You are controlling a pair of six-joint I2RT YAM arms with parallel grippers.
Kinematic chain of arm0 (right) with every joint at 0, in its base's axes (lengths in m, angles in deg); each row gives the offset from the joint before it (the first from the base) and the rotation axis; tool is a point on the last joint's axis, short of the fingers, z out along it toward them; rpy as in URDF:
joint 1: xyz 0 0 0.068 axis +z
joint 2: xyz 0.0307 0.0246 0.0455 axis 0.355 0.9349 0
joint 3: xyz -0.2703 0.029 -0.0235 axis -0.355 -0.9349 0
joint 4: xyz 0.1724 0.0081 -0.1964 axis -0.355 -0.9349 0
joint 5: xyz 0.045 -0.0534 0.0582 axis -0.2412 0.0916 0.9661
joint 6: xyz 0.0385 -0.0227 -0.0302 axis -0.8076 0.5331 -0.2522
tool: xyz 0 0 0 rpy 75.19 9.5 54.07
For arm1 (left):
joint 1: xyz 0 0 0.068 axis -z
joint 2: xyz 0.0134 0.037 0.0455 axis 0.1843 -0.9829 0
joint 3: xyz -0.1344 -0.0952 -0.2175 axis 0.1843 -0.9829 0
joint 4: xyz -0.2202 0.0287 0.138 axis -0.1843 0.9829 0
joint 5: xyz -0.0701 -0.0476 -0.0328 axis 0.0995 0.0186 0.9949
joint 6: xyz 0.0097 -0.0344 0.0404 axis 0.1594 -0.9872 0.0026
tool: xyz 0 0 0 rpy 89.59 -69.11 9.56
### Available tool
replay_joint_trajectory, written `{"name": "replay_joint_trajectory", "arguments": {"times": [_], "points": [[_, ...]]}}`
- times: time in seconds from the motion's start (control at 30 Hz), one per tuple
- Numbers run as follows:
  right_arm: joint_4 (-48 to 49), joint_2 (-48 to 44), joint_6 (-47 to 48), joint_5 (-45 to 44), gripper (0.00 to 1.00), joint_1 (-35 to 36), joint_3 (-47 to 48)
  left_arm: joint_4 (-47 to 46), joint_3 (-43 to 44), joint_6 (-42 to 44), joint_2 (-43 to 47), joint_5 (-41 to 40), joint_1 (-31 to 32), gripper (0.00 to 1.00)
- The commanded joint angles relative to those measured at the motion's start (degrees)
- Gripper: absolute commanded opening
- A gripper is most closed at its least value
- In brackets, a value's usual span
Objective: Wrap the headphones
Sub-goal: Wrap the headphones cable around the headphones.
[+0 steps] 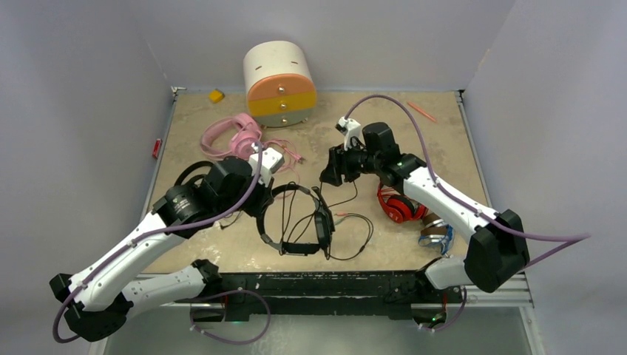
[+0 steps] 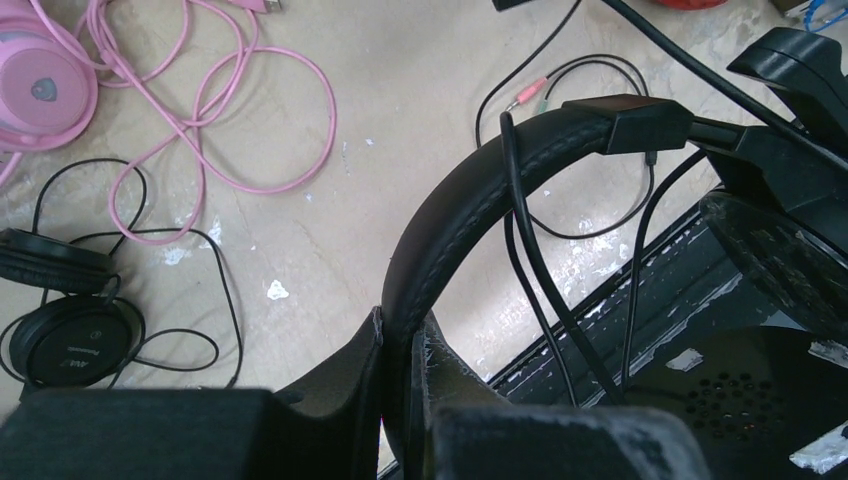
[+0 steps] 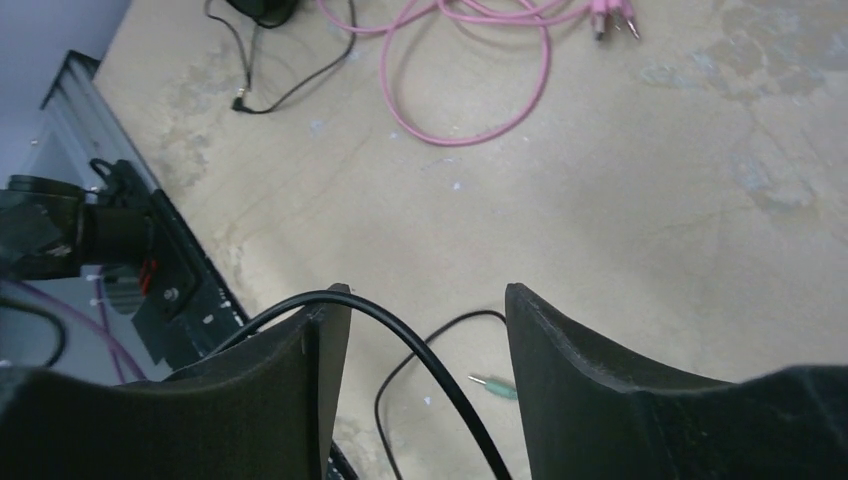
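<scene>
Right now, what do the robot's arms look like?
Both the left arm and right arm have white shells with chunky black joints. A thin purple cable loops along each. The left gripper and right gripper have black, wedge-shaped fingers.

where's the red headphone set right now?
Top view: red headphones lie right of centre, partly under the right arm, just left of the brown headphones near the front edge.

The left arm and right arm wear white shells over black joints — a purple cable loops off each. The left pincer has 2 matte black fingers with scuffed pale edges; the right pincer looks cleaner
</scene>
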Motion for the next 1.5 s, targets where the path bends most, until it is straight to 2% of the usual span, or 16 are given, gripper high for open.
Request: {"name": "replay_joint_trajectory", "arguments": {"times": [0.0, 0.13, 0.2, 0.27, 0.47, 0.6, 0.77, 0.9, 1.0, 1.13, 1.27, 1.47], "points": [[-2.1, -1.9, -0.5, -6.2, 0.62, -0.7, -1.3, -0.5, 5.1, -1.9, -0.1, 0.3, 0.2, 0.0], [-2.9, -1.3, -0.5, -4.9, 0.55, -0.9, 0.0, 0.7, 6.1, -2.6, -0.3, 2.5, 0.2, 0.0], [-3.3, -0.4, -0.4, -4.2, 0.55, -1.0, 0.6, 0.4, 6.8, -4.1, 0.3, 3.9, 0.2, 0.0], [-4.0, -0.3, -0.5, -5.4, 0.58, -1.0, 1.1, 0.2, 7.0, -4.8, 0.5, 5.0, 0.2, 0.0], [-8.2, -0.9, -1.9, -13.0, 0.77, -2.2, 4.6, -0.3, 5.0, -3.0, 1.1, 7.8, 0.2, 0.0], [-12.1, -0.2, -2.8, -15.5, 0.8, -2.9, 10.3, -3.3, 0.5, -0.5, 2.9, 11.2, 0.2, 0.0], [-9.7, -3.5, -0.3, -7.3, 0.81, -2.9, 13.0, -4.8, -3.0, 1.0, 2.6, 8.8, 0.2, 0.0], [-9.3, -4.5, 3.8, 6.6, 0.79, -2.8, 14.2, -5.9, -3.6, 2.9, 1.8, 9.3, 0.2, 0.0], [-9.2, -4.5, 3.7, 12.9, 0.77, -2.2, 14.4, -6.9, -4.1, 5.6, 1.6, 8.4, 0.2, 0.0], [-6.6, -3.4, 1.3, 15.4, 0.76, 1.7, 14.3, -8.4, -4.2, 8.2, 0.4, 2.8, 0.2, 0.0], [-4.8, 1.8, -2.1, 20.3, 0.73, 2.7, 16.8, -11.5, -4.8, 10.3, -0.1, 2.2, 0.2, 0.0], [-4.0, 7.7, -4.1, 22.1, 0.72, 6.1, 21.9, -13.1, -5.5, 13.5, -0.8, 2.0, 0.2, 0.0]]}}
